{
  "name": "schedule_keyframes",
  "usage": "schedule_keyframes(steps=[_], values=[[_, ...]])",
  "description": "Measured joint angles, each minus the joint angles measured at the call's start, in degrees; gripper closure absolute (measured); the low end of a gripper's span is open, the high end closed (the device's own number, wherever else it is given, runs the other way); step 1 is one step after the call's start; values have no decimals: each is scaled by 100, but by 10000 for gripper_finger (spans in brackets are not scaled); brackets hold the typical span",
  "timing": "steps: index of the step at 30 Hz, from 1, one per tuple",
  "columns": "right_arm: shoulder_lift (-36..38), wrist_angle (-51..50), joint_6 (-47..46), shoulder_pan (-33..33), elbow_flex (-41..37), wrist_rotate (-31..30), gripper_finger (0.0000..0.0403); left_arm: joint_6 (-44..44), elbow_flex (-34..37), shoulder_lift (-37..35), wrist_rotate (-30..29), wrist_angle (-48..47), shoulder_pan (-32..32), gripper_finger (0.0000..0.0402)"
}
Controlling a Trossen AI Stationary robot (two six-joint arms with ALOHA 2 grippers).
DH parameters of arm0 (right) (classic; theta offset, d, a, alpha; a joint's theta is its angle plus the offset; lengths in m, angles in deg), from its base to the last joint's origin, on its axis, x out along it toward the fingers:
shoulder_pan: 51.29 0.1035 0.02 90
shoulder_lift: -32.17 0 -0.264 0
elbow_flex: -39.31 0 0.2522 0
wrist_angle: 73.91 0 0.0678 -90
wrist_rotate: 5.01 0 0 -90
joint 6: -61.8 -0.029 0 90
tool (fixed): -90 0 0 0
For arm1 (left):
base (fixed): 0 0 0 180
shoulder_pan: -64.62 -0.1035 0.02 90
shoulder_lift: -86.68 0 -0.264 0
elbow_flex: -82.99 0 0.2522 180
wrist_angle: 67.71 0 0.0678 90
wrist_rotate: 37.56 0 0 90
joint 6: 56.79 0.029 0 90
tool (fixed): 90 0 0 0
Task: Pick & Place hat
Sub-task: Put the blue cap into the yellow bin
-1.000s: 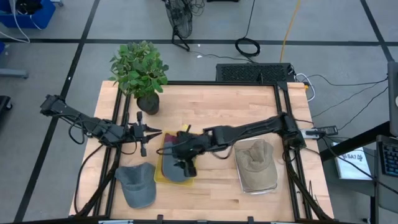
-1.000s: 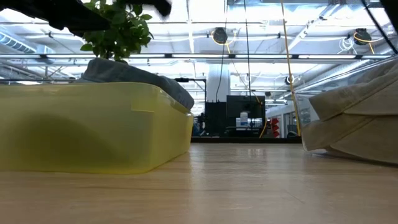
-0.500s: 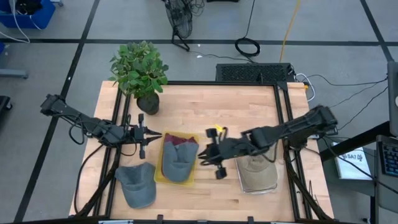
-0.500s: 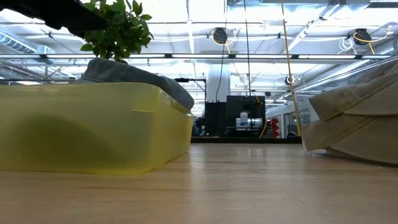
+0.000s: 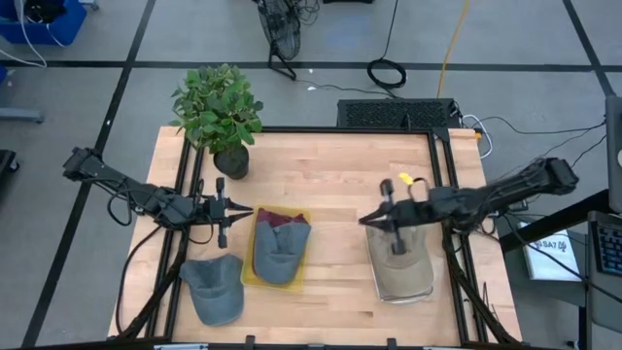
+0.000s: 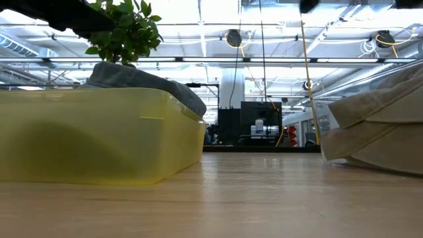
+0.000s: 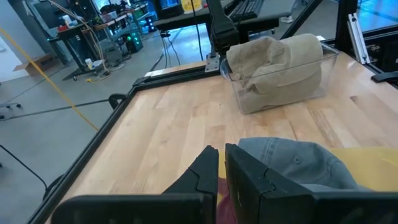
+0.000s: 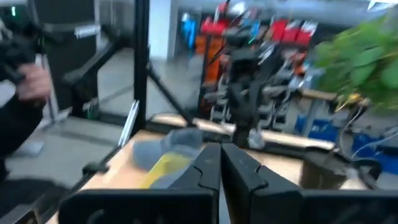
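High view looks straight down on the table; low view sits at tabletop level; both share the yellow tray.

Light wooden table inside a black frame. Potted plant stood at the far left corner. Yellow tray rested left of centre near the front, holding a grey-and-maroon cap. Loose grey cap lay directly on the wood at the front left corner, just beside that tray. Clear tray sat toward the front right, holding a tan cap. Middle and far right boards bare.
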Motion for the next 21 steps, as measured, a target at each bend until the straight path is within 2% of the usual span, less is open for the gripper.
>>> schedule_keyframes(steps=[3, 6, 8, 12, 17, 21], values=[[584, 511, -31, -113, -645, 30, 402, 0, 0, 0, 2, 27, 0, 364], [977, 716, -116, -274, -1126, 583, 402, 56, 0, 0, 104, 126, 0, 364], [1142, 831, -123, -316, -1391, 744, 402, 170, 0, 0, 137, 224, 0, 364], [1412, 1458, 359, -316, -2047, 728, 402, 439, 0, 0, 158, 441, 0, 364], [1479, 3039, 582, -317, -2934, 381, 402, 441, 0, 0, 158, 441, 0, 364], [1553, 3653, 874, -316, -3216, 113, 403, 321, 0, 0, 158, 552, 0, 364]])
